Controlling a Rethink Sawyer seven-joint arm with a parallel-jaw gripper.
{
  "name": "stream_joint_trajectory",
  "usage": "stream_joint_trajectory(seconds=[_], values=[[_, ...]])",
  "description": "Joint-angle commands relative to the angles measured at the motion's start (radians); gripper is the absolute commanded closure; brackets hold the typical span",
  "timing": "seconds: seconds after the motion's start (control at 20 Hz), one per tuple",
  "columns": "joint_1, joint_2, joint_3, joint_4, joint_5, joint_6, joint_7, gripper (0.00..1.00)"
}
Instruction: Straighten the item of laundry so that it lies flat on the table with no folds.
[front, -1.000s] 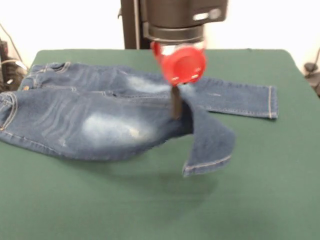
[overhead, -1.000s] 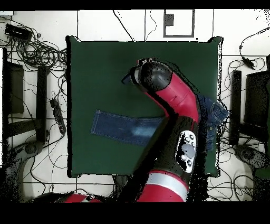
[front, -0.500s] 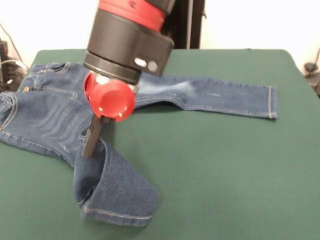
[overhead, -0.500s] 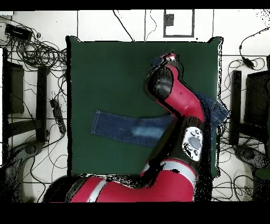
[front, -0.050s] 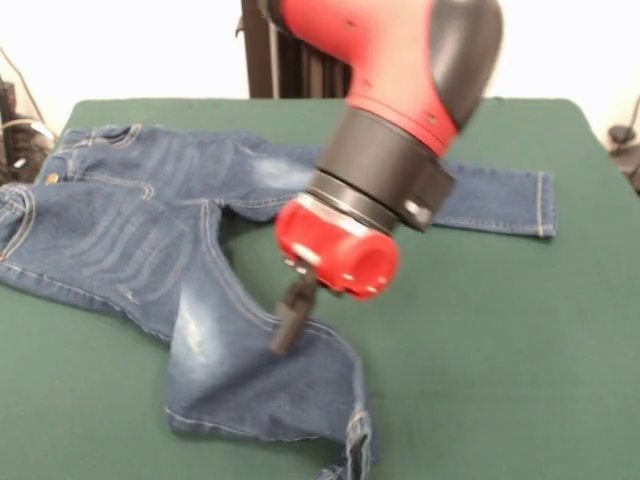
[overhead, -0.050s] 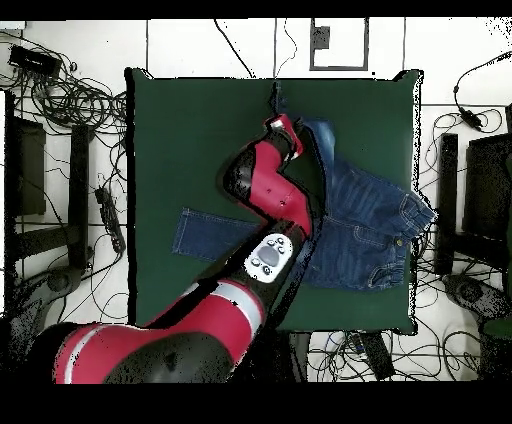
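The item of laundry (front, -0.050s: 120, 240), dark blue denim jeans, lies on the green table (front, -0.050s: 500, 350) with its waistband at the left. One leg (front, -0.050s: 480, 195) stretches flat to the right along the far side. The other leg (front, -0.050s: 250, 370) runs toward the near edge, and its hem corner (front, -0.050s: 355, 440) is curled up. My gripper (front, -0.050s: 285, 330), below a red cap, is shut on this near leg's fabric, its dark fingers pressed together. From overhead the arm covers part of the jeans (overhead, -0.050s: 370, 215), and the gripper (overhead, -0.050s: 278, 105) sits at the tip of the raised leg.
Cables and dark equipment (overhead, -0.050s: 70, 100) ring the table (overhead, -0.050s: 190, 140) on the floor. In the front view the waistband lies at the table's left edge, with dark gear (front, -0.050s: 12, 130) just beyond it. Bare green cloth lies right of the near leg.
The gripper has swung from the left toward the middle near side, dragging the leg with it. That leg was bunched and folded over; it now lies stretched out toward the near edge.
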Motion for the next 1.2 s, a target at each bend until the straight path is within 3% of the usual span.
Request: stream_joint_trajectory(seconds=[0.05,0.2,0.7,1.0,1.1,1.2], values=[[0.101,0.105,-0.051,0.027,0.154,0.057,0.111,1.00],[0.182,0.094,-0.138,0.055,0.179,0.203,0.136,1.00],[0.350,0.057,-0.257,0.104,0.081,0.551,0.228,1.00],[0.415,0.041,-0.153,0.193,0.034,0.355,0.188,1.00],[0.449,0.097,-0.134,0.200,0.020,0.251,0.200,1.00],[0.433,0.095,-0.041,0.221,-0.052,0.080,0.196,1.00]])
